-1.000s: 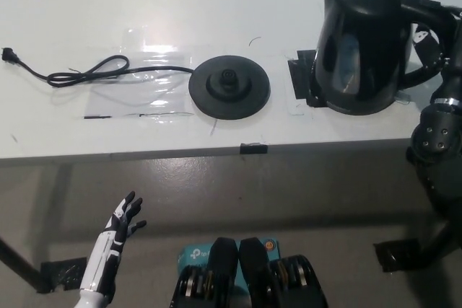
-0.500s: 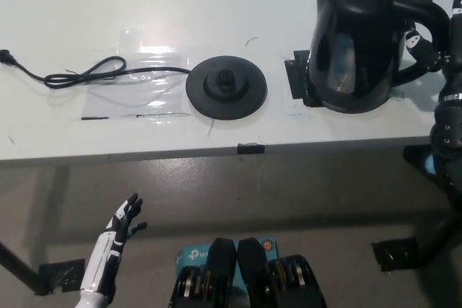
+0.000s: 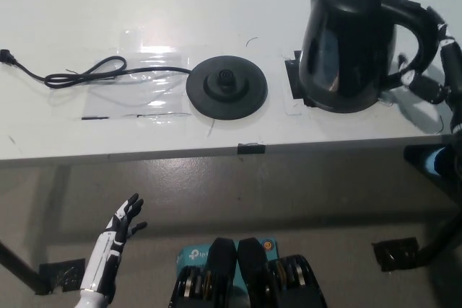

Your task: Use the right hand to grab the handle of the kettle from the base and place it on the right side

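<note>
The black kettle [image 3: 346,41] stands on the white table [image 3: 216,5] at the right, over a black tape mark [image 3: 294,77], apart from its round black base [image 3: 227,89]. Its handle [image 3: 422,30] points right. My black right hand [image 3: 442,70] is at the picture's right edge, just outside the handle, fingers spread and open. Some fingertips [image 3: 424,89] lie close to the handle's lower end; whether they touch it I cannot tell. My white left hand [image 3: 115,239] rests open at the lower left, below the table's front edge.
The base's black cord [image 3: 94,73] runs left across the table over a patch of clear tape [image 3: 151,63]. A small black tape piece [image 3: 251,148] marks the table's front edge. Grey floor lies below.
My right hand has drawn back to the right and down. The kettle has shifted slightly left. The left hand has stayed put.
</note>
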Robot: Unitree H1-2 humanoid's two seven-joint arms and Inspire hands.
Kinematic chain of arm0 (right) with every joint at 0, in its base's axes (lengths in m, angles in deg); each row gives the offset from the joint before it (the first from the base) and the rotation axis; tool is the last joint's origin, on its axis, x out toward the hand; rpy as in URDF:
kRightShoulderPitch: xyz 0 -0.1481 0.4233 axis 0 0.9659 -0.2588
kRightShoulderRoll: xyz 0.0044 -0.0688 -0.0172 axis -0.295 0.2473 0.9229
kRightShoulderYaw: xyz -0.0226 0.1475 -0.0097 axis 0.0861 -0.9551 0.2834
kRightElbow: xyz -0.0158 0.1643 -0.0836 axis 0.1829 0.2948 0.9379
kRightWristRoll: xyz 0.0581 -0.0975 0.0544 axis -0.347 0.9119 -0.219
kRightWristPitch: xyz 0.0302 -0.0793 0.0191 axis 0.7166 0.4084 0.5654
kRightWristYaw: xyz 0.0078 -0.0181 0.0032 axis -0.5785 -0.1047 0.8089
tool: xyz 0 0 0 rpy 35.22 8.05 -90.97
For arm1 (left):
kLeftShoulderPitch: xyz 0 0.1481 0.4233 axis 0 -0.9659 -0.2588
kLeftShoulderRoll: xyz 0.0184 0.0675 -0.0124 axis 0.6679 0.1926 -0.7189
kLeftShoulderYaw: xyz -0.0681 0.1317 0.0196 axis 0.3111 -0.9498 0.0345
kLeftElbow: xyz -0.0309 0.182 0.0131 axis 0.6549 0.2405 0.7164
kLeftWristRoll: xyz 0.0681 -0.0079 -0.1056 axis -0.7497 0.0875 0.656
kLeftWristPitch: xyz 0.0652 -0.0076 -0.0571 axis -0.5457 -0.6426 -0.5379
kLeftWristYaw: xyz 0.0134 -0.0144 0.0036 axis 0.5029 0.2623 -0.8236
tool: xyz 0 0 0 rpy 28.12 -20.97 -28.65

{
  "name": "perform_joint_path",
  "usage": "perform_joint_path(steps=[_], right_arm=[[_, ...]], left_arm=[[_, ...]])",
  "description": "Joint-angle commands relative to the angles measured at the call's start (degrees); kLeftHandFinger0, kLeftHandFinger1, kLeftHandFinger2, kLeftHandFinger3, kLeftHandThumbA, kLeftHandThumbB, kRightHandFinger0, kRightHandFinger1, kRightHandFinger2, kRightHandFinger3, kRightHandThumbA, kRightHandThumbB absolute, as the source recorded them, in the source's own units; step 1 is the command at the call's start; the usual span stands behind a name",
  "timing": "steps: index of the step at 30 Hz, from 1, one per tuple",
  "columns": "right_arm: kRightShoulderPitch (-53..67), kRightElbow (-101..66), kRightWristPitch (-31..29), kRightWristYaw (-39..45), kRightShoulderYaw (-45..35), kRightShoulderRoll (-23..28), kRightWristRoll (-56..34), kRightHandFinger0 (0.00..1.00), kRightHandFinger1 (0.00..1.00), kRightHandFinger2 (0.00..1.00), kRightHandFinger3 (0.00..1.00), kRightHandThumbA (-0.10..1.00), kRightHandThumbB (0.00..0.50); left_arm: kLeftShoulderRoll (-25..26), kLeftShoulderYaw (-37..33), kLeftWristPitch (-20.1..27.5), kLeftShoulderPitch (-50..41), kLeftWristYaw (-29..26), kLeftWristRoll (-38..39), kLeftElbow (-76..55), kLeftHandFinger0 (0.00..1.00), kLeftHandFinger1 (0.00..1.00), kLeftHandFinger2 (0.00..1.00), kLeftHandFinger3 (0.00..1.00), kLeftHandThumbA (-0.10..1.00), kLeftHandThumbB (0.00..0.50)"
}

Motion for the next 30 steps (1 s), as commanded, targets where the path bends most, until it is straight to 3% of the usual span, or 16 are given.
perform_joint_path(steps=[1,6,11,20,23,24,28,30], right_arm=[[2.93,-15.56,10.36,19.37,1.47,5.62,-7.09,1.00,1.00,1.00,1.00,0.58,0.500],[6.97,-23.04,6.58,18.52,-2.74,5.25,-12.71,1.00,1.00,1.00,1.00,0.72,0.500],[11.17,-33.22,3.76,12.11,-8.48,2.03,-13.53,1.00,1.00,1.00,1.00,0.84,0.500],[15.94,-47.59,3.49,6.90,-16.52,-3.75,-10.65,1.00,1.00,1.00,1.00,0.79,0.500],[17.61,-53.31,4.84,3.94,-18.93,-6.50,-4.68,1.00,1.00,1.00,1.00,0.84,0.500],[18.48,-55.47,3.36,1.69,-20.07,-8.47,-1.41,1.00,1.00,1.00,1.00,0.82,0.500],[21.22,-61.14,-3.26,-2.76,-21.04,-14.82,10.00,1.00,1.00,1.00,1.00,0.98,0.487],[24.81,-63.75,-10.62,-4.22,-19.10,-19.29,15.92,1.00,1.00,1.00,1.00,1.00,0.387]], left_arm=[[0.32,0.31,1.53,1.12,0.26,1.46,-1.58,0.90,1.00,0.99,0.96,1.00,0.500],[0.47,0.18,2.23,1.34,0.22,0.98,-1.07,0.89,1.00,0.99,0.97,1.00,0.500],[0.56,0.42,2.19,1.51,0.25,1.39,-0.79,0.89,1.00,0.99,0.97,1.00,0.500],[0.56,0.37,1.57,1.33,0.26,1.12,-1.05,0.90,1.00,1.00,0.97,1.00,0.500],[0.62,0.29,2.46,1.34,0.19,0.80,-0.68,0.90,1.00,1.00,0.98,1.00,0.500],[0.63,0.23,2.41,1.38,0.28,0.81,-0.76,0.90,1.00,1.00,0.98,1.00,0.500],[0.75,0.57,2.15,2.09,0.17,1.17,-0.49,0.90,1.00,1.00,0.99,1.00,0.500],[0.77,0.62,2.37,2.19,0.51,1.81,-0.32,0.90,1.00,1.00,1.00,1.00,0.500]])
